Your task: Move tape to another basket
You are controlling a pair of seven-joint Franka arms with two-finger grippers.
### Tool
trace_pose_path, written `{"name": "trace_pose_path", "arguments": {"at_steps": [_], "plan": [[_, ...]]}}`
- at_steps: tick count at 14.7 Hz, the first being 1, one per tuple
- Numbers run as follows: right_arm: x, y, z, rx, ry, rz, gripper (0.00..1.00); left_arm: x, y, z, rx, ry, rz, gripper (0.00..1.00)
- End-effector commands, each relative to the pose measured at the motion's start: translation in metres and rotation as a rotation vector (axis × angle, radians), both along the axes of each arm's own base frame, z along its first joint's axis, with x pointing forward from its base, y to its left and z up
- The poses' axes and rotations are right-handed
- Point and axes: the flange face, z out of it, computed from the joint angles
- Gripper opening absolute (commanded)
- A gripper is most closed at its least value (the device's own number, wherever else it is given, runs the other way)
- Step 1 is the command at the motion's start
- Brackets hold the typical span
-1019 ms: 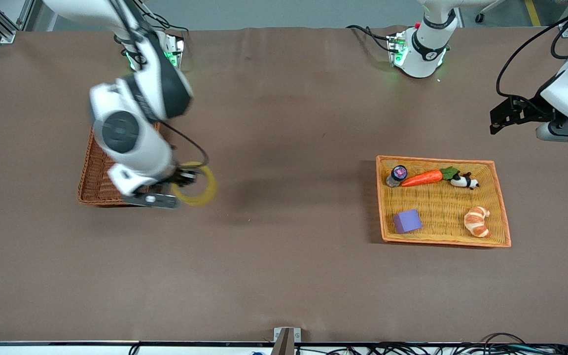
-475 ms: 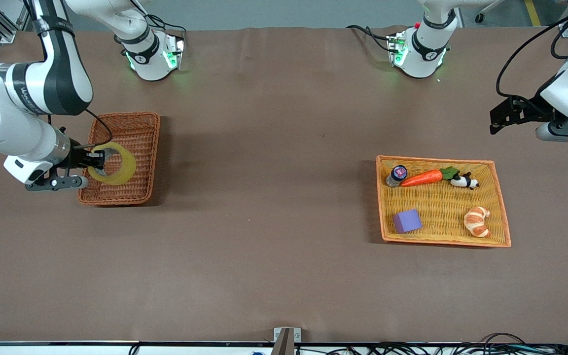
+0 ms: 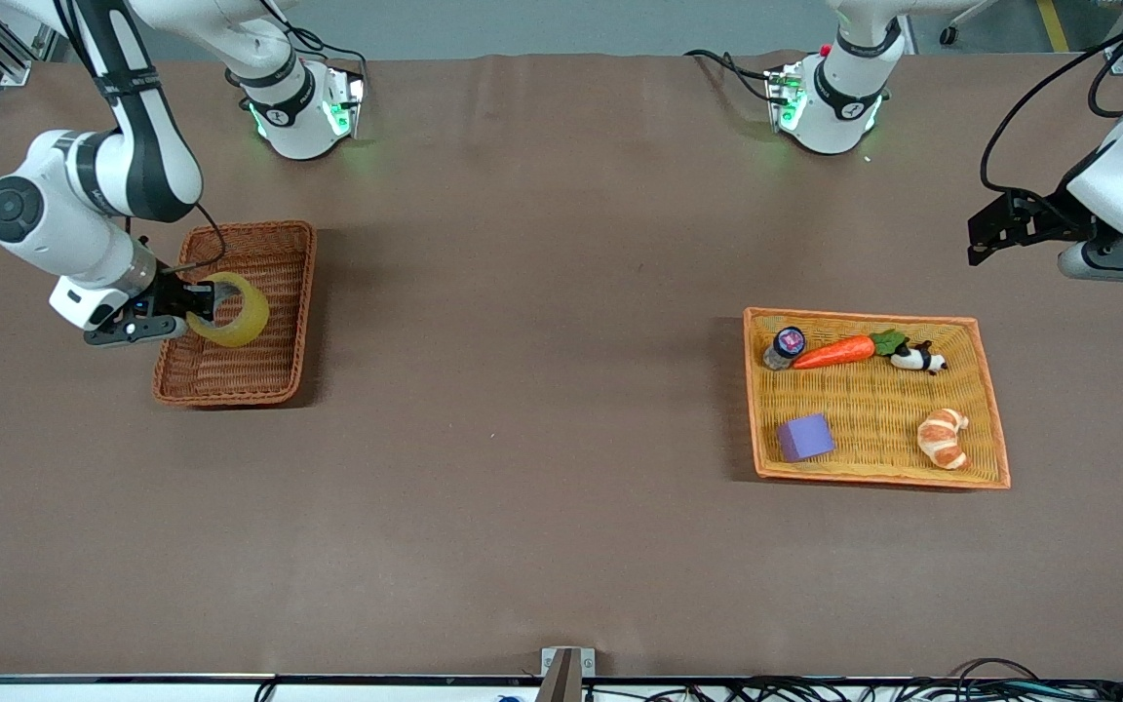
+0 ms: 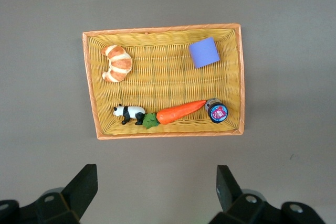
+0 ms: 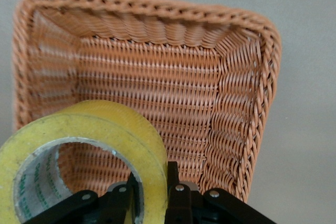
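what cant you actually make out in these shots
- Whether the tape touches the basket floor: its lower edge is cut off in the right wrist view, and the front view looks down from above.
- Label on the small jar in the tray: too small.
- Left pincer body: cut off by the left wrist view's edge.

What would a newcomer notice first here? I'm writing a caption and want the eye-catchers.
First, the right gripper holding the yellow tape over the brown basket at the right arm's end of the table. Next, the orange tray at the left arm's end, holding a carrot, croissant, purple block, toy panda and small jar. The left gripper waits open, high above that tray.
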Motion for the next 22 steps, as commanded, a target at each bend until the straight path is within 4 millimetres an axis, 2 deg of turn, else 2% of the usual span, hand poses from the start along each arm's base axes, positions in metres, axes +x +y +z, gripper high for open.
{"name": "trace_pose_path", "arguments": {"at_steps": [1, 6, 7, 8, 9, 10, 11, 12, 14, 17, 20, 22], "plan": [[-0.025, -0.001, -0.013, 0.009, -0.055, 0.02, 0.02, -0.001, 0.002, 0.002, -0.016, 0.009, -0.014, 1.0], [-0.039, -0.001, -0.054, -0.028, -0.082, 0.023, 0.08, 0.0, 0.002, 0.002, -0.016, 0.009, -0.014, 1.0], [-0.041, -0.002, -0.06, -0.035, -0.076, 0.024, 0.12, 0.0, 0.001, 0.002, -0.016, 0.009, -0.016, 1.0], [-0.041, -0.002, -0.062, -0.037, -0.072, 0.022, 0.2, 0.0, 0.002, 0.002, -0.016, 0.009, -0.014, 1.0], [-0.041, -0.001, -0.061, -0.034, -0.069, 0.019, 0.43, 0.0, 0.001, 0.002, -0.016, 0.009, -0.016, 1.0], [-0.041, -0.001, -0.061, -0.033, -0.066, 0.012, 0.76, 0.0, 0.001, 0.002, -0.016, 0.009, -0.016, 1.0], [-0.04, -0.001, -0.057, -0.029, -0.06, 0.009, 1.0, 0.0, 0.001, 0.002, -0.016, 0.009, -0.016, 1.0], [-0.034, -0.001, -0.047, -0.022, -0.051, 0.006, 1.0, 0.0, 0.001, 0.002, -0.016, 0.009, -0.016, 1.0], [-0.01, -0.004, -0.005, 0.004, -0.024, -0.012, 1.0, 0.0, 0.001, 0.001, -0.016, 0.01, -0.016, 1.0], [0.032, -0.007, 0.079, 0.017, 0.043, -0.089, 1.0, 0.0, 0.0, 0.001, -0.018, 0.01, -0.017, 1.0], [0.068, -0.001, 0.164, 0.002, 0.031, -0.148, 1.0, 0.0, 0.0, 0.002, -0.018, 0.007, -0.017, 1.0], [0.082, 0.009, 0.215, -0.005, -0.006, -0.173, 1.0, 0.0, 0.0, 0.001, -0.018, 0.009, -0.017, 1.0]]}}
